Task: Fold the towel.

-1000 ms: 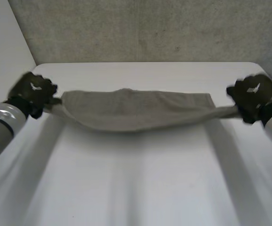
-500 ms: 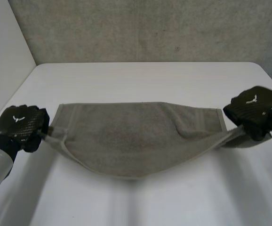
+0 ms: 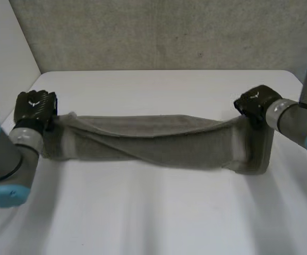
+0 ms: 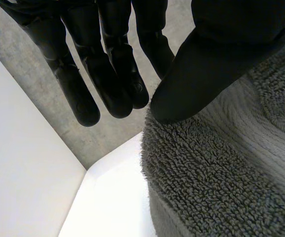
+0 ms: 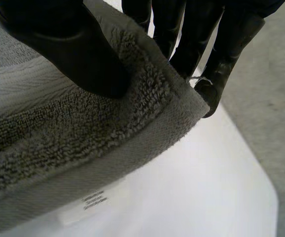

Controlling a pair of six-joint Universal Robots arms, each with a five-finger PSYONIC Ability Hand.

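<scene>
- Towel of grey terry cloth [image 3: 153,141] lies as a long narrow band across the middle of the head view, on the white table [image 3: 159,212], doubled lengthwise.
- Black left hand [image 3: 34,106], middle left of the frame, holds the towel's left end. Black right hand [image 3: 257,102], middle right, holds the right end, where a flap drops to the table.
- Left wrist view: thumb [image 4: 216,64] bears on the pile at the towel's edge, straight fingers [image 4: 103,74] behind it; cloth pinched.
- Right wrist view: thumb on the hemmed corner, fingers beneath; clamped. Small white label [image 5: 95,200] on the hem.
- Judgement: gripping both ends holds the edge up, but it sags between the hands, so the lengthwise fold may not land straight; a crosswise fold likely remains.
</scene>
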